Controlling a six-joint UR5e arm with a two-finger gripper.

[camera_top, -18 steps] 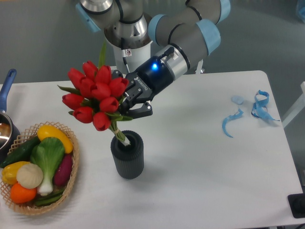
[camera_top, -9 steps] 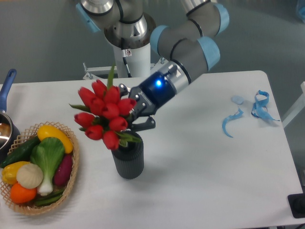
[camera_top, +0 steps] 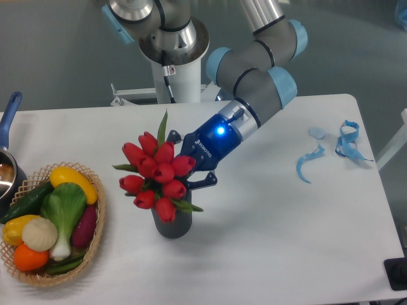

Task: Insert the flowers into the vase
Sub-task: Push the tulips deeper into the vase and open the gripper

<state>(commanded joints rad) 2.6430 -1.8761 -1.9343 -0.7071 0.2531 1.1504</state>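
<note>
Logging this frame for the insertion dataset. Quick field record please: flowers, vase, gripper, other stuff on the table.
flowers: red tulip bunch, tilted left, covering the vase mouth, stems hidden
vase: dark grey ribbed cylinder, upright on the white table, only lower part visible
gripper: right behind the bunch, over the vase; fingers visible beside the blooms, holding the bunch
basket: wicker basket of vegetables at left edge, apart from the vase
pot: blue-handled pot at far left, partly cut off
scraps: blue scraps at right
</note>
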